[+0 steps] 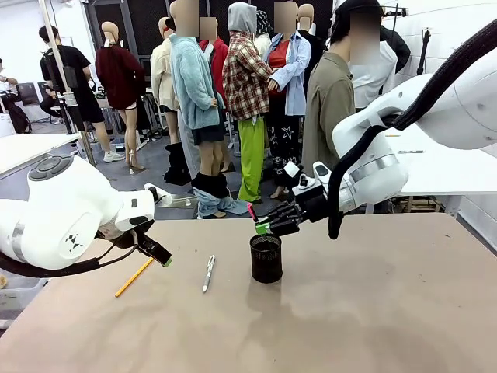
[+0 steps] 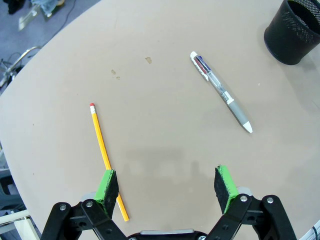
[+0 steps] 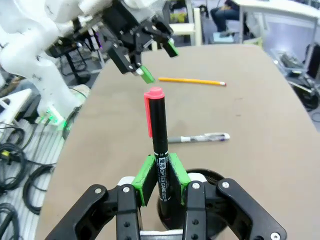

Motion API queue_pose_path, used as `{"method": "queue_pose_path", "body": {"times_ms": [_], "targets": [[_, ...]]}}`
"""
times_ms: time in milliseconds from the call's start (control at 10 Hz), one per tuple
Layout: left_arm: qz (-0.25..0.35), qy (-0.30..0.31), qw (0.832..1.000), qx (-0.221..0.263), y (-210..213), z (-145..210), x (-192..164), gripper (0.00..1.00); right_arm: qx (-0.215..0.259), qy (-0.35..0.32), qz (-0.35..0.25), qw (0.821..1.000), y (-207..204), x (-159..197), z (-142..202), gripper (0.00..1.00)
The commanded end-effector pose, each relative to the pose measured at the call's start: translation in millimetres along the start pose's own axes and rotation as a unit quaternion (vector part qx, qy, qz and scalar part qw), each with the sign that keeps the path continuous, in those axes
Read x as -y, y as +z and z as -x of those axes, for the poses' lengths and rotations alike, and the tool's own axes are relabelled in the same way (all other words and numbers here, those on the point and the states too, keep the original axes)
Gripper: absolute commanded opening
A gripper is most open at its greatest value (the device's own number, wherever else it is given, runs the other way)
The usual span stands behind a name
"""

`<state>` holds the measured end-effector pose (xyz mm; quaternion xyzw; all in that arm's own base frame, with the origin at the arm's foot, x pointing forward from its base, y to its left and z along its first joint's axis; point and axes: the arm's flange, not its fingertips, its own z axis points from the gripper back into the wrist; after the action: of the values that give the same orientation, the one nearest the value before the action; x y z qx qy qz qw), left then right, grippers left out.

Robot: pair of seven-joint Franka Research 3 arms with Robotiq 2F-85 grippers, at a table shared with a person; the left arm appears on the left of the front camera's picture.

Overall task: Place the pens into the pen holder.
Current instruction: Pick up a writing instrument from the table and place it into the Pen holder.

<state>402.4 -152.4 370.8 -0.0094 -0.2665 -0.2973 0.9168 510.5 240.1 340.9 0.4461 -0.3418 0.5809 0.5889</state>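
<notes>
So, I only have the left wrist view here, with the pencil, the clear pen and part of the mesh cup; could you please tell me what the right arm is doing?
Observer: The right gripper is shut on a black marker with a red cap, right above the pen holder.
Operator: Thank you. Is the marker upright?
Observer: Not quite. From the front it tilts, with the red cap up and leaning toward the robot's left.
Operator: And how does my own gripper sit, seen from the front?
Observer: The left gripper hangs open, clear of the table, near the far end of the pencil.
</notes>
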Motion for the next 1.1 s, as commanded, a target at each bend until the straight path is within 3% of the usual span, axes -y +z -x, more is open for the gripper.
{"method": "queue_pose_path", "body": {"times_ms": [0,600,700,1000], "targets": [[0.0,0.002,1.0,0.001,1,0,-2,1.0,-0.027,0.009,0.029,0.999,-14,1,10,0.0],[0.0,0.002,1.0,0.001,1,0,-2,1.0,-0.027,0.002,0.08,0.996,-18,-5,29,0.0],[0.0,0.002,1.0,0.001,1,0,-2,1.0,-0.027,0.004,0.083,0.996,-17,-6,29,0.07],[0.0,0.002,1.0,0.001,1,0,-2,1.0,-0.021,-0.002,0.084,0.996,-14,-5,28,0.61]]}}
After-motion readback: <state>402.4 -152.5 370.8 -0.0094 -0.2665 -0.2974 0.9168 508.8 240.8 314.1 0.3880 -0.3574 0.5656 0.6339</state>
